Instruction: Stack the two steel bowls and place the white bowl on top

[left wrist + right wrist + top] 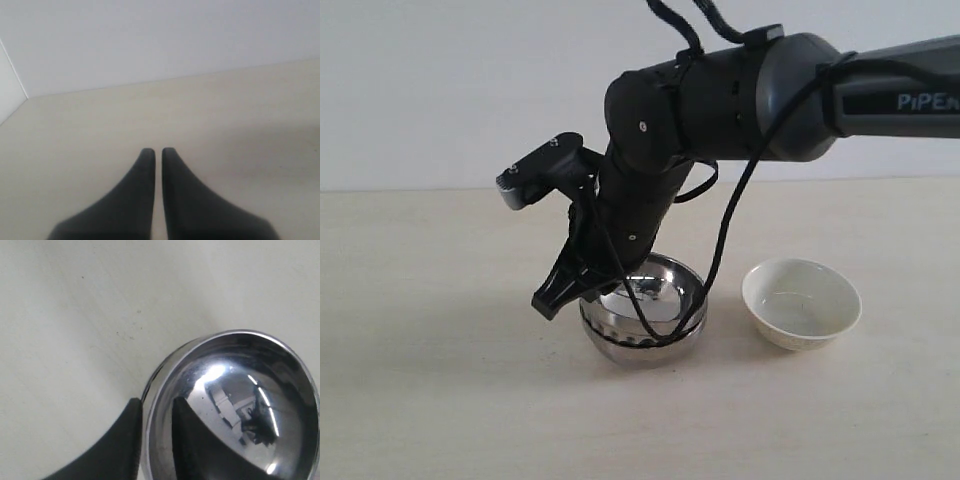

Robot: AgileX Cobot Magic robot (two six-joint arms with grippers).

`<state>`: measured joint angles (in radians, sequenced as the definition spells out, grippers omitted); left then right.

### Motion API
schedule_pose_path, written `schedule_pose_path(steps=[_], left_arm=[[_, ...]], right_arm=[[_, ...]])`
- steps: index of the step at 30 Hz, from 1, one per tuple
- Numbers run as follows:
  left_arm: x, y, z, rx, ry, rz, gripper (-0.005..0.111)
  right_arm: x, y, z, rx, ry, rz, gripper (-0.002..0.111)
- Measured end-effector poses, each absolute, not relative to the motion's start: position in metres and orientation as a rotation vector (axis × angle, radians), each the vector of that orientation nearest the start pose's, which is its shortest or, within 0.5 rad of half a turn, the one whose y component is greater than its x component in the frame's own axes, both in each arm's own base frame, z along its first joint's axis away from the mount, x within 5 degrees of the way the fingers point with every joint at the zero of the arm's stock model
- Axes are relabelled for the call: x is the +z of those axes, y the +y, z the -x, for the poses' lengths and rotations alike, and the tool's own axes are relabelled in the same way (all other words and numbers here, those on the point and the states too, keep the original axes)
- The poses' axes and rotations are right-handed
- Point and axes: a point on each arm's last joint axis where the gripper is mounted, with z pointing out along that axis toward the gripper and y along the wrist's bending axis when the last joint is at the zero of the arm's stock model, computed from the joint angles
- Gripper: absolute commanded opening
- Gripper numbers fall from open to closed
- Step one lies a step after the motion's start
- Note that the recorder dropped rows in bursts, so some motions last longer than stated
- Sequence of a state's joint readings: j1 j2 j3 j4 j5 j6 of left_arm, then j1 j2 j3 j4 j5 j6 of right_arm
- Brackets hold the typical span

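The two steel bowls sit nested on the table, the upper one [660, 290] inside the lower one [640, 350]. My right gripper [570, 298] reaches across to their left rim. In the right wrist view it [156, 402] straddles the rim of the upper steel bowl [240, 405], one finger outside and one inside. The jaws stand slightly apart from the wall, and it is closing. The white bowl [802, 303] stands upright and empty just right of the stack. My left gripper [156, 152] is shut on nothing above bare table, and it is out of the exterior view.
The right arm [740, 95] stretches in from the upper right, with its cables hanging over the stack. A pale tabletop [430, 380] surrounds the bowls, and a white wall stands behind it.
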<state>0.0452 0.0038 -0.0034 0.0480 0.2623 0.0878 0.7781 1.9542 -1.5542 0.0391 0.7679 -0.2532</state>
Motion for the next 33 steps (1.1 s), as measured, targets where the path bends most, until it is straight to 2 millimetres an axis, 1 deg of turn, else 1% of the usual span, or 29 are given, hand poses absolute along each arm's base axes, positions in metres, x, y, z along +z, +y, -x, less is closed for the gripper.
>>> schedule_pose_path(steps=[2,9,13,16,20,22,25,33], left_arm=[[0.190,0.004,-0.055,0.142,1.747,-0.069,0.004],[0.190,0.004,-0.055,0.142,1.747,-0.069,0.004],[0.190,0.004,-0.055,0.142,1.747,-0.069,0.004],[0.190,0.004,-0.055,0.142,1.747,-0.069,0.004],[0.190,0.004,-0.055,0.142,1.747,-0.069,0.004],[0.190,0.004,-0.055,0.142,1.747,-0.069,0.004],[0.190,0.004,-0.055,0.142,1.747,-0.069,0.004],[0.190,0.004,-0.055,0.142,1.747,-0.069,0.004]], right_arm=[[0.241,0.302,-0.303,0.221,2.325,1.286,0.019],[0.241,0.302,-0.302,0.241,2.338,1.274,0.019],[0.222,0.306,-0.305,0.234,2.379,1.289,0.019],[0.217,0.307,-0.305,0.235,2.391,1.292,0.019],[0.217,0.307,-0.305,0.236,2.392,1.292,0.018],[0.217,0.307,-0.305,0.236,2.392,1.292,0.014],[0.217,0.307,-0.305,0.236,2.392,1.292,0.000],[0.216,0.306,-0.304,0.234,2.404,1.298,0.000]])
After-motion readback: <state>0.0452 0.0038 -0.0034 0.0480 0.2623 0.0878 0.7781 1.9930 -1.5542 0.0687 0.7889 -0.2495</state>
